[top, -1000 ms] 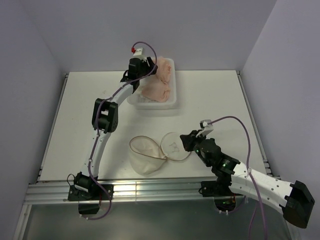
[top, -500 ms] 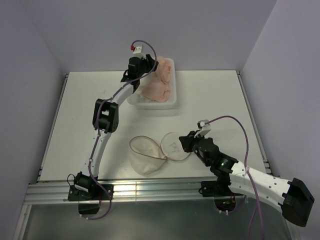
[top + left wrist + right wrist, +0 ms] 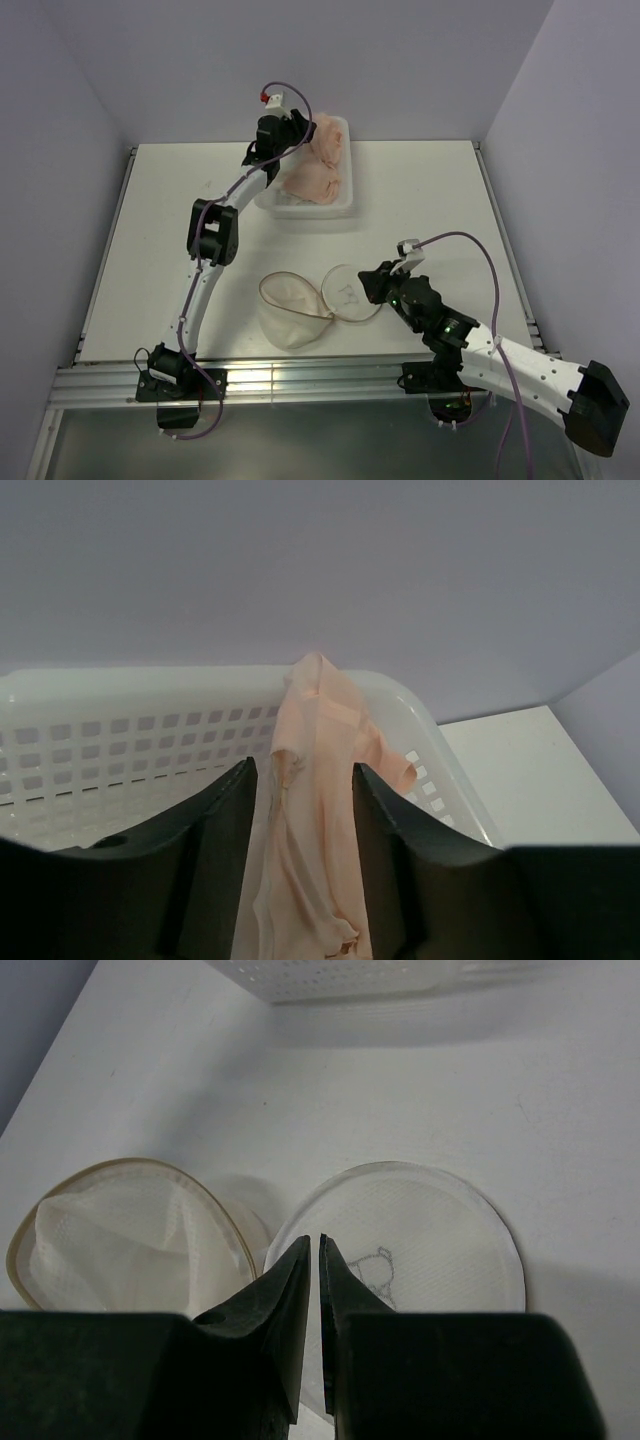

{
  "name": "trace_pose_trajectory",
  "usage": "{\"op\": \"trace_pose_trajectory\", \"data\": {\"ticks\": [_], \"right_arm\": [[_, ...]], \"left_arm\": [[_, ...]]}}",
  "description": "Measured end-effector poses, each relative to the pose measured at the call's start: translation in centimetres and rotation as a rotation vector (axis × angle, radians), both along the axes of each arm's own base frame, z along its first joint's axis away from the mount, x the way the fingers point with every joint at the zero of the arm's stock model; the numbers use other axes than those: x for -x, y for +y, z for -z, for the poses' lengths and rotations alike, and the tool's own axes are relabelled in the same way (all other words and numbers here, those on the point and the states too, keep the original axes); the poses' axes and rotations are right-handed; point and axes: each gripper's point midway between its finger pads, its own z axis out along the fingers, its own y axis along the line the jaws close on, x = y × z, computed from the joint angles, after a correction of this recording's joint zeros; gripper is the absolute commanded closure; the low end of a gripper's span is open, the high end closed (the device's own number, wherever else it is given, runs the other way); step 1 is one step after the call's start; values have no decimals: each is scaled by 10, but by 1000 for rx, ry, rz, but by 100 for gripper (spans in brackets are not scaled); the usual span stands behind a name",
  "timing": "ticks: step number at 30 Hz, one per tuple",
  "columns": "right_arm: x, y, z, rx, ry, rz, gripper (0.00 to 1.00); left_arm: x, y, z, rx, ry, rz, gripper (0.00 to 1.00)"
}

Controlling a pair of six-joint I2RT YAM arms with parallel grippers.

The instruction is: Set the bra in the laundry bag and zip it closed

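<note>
my left gripper (image 3: 303,772) is closing on the bra (image 3: 315,720) in the basket (image 3: 100,730); my right gripper (image 3: 313,1240) is clenched at the lid (image 3: 430,1230) of the open bag (image 3: 100,1230). the bra is not inside yet, and the zipping remains.

The top external view looks down from above and behind, far enough off to take in the whole desk (image 3: 430,200). The left wrist camera sits close behind the left claw (image 3: 300,770), facing level into the white basket (image 3: 120,745) and the wall (image 3: 320,570) beyond. The right wrist camera tilts down past the right claw (image 3: 315,1243) onto the laundry bag (image 3: 110,1230) (basket edge along the top). The overhead view shares the basket's peach fabric (image 3: 310,810) with the left wrist, and the bag with the right.
</note>
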Motion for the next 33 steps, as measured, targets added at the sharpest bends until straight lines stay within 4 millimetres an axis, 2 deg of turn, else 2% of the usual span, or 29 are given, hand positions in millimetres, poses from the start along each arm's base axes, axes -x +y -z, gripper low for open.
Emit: {"op": "trace_pose_trajectory", "data": {"ticks": [5, 10, 11, 12, 13, 19, 22, 25, 27, 29, 33], "right_arm": [[1, 1, 3, 11, 8, -13, 85], [2, 2, -2, -6, -4, -20, 85], [1, 2, -5, -11, -9, -18, 85], [1, 1, -7, -15, -14, -17, 85], [1, 1, -10, -19, -19, -17, 85], [0, 3, -17, -28, -28, -27, 85], [0, 4, -19, -30, -29, -31, 85], [0, 4, -21, -32, -29, -35, 85], [0, 6, -22, -37, -29, -41, 82], [1, 8, -21, -40, -21, -53, 78], [2, 13, -22, -43, -10, -75, 68]], "left_arm": [[0, 0, 8, -1, 3, 2, 59], [-2, 0, 12, -1, 2, -3, 67], [-2, 0, 12, 0, 3, -3, 79], [-2, 0, 12, 4, 3, -4, 84], [-2, 0, 11, 6, 2, -4, 99], [-3, 1, 10, 13, -7, -4, 100], [5, 2, 19, 8, 14, 5, 100], [15, 1, 18, 12, 31, 30, 100], [26, -1, 3, 21, 23, 56, 100], [36, -4, -21, 33, -4, 81, 100], [63, -13, -103, 92, -119, 141, 100]]}}
